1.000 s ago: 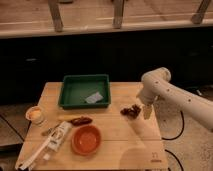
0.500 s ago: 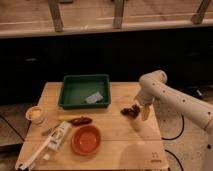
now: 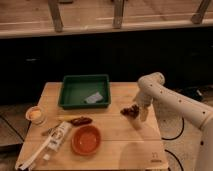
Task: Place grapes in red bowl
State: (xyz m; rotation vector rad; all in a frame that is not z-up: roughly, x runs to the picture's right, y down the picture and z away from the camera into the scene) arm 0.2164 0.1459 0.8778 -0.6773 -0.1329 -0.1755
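Observation:
The grapes are a small dark reddish-purple cluster lying on the wooden table, right of centre. My gripper hangs from the white arm that comes in from the right and sits right beside the grapes, on their right side, low over the table. The red bowl is a round orange-red dish near the table's front, left of the grapes, with nothing in it.
A green tray with a pale scrap in it stands at the back. An elongated dark reddish-brown item lies just behind the bowl. A small pale cup and a white tube lie at the left.
The arm has shifted slightly left and down toward the grapes. The grapes and bowl have not moved.

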